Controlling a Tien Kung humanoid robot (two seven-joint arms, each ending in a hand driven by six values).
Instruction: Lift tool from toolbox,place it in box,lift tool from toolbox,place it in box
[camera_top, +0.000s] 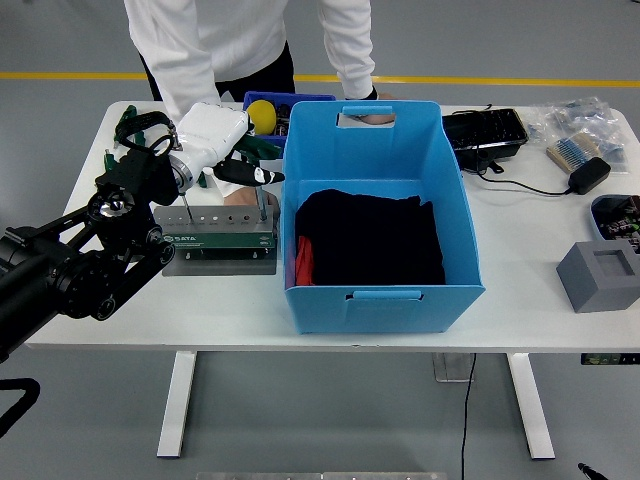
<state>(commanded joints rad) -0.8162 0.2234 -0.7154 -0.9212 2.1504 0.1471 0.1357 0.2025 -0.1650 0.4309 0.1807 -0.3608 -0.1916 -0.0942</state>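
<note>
Head view: left hand (222, 148) hovers above the toolbox (220, 233), white-gloved, dark fingers (250, 173) partly curled, apparently empty. A tool (263, 205) stands upright in the toolbox, just left of the blue box (380, 205). Risk: fingers nudge the tool sideways, jamming it.

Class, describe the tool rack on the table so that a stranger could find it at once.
Start at the big blue box in the middle of the white table. Just left of it stands the tool rack, under the robot's left hand. It alone is a low grey and green block with a row of holes on top.
</note>
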